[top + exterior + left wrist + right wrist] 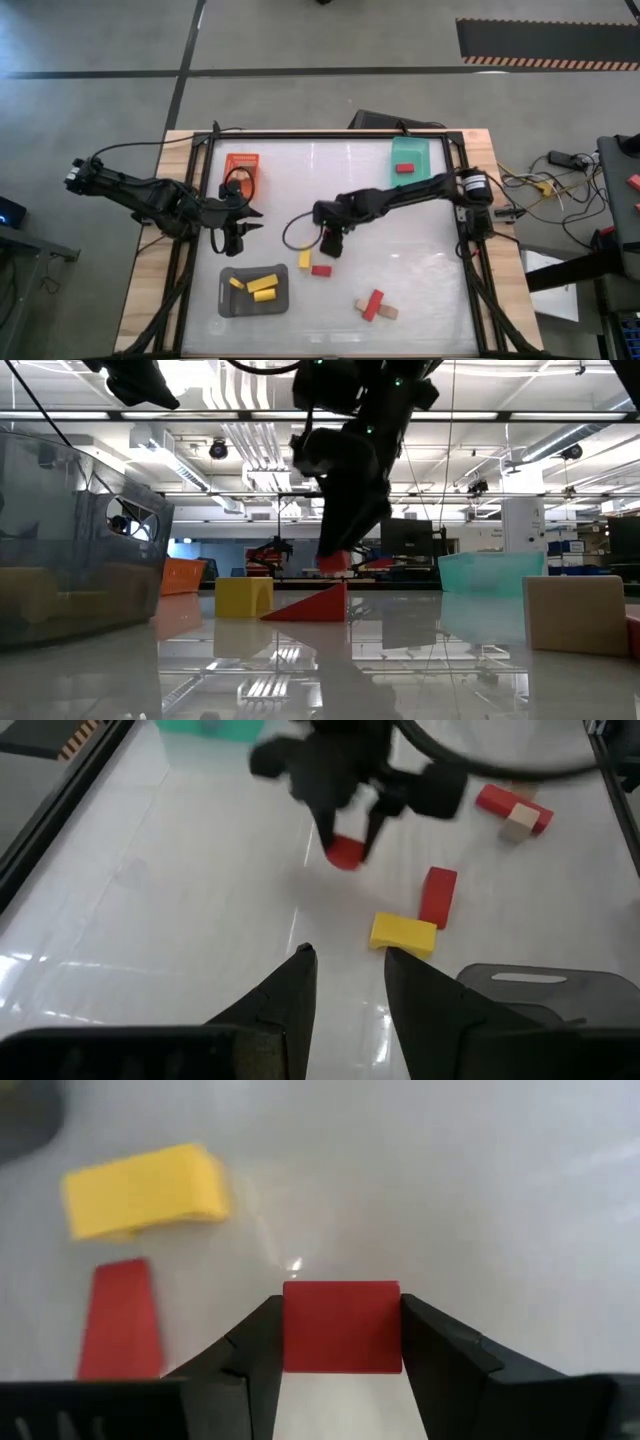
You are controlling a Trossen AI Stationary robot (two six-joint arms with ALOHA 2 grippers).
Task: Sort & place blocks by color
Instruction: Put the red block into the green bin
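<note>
My right gripper (330,243) is near the table's middle, shut on a small red block (341,1327) that it holds above the tabletop. Just below it a yellow block (304,259) and a red wedge-shaped block (321,269) lie flat on the table. Toward the near right, red and tan blocks (375,305) lie together. The grey tray (230,305) holds yellow blocks (258,286). A red block (404,168) lies in the green tray (418,150). My left gripper (240,228) is open and waits at the table's left, beside the orange tray (241,160). My right gripper pinches the red block between its two fingers (440,1355), which sit on two opposite side faces (390,1330). The fingers come from above, pointing down. The block is lifted clear of the table (335,562), roughly level.
A tan block (575,613) stands close to the low camera at the right. The orange tray is at the far left, the green tray at the far right, the grey tray at the near left. A black frame (462,200) borders the white tabletop.
</note>
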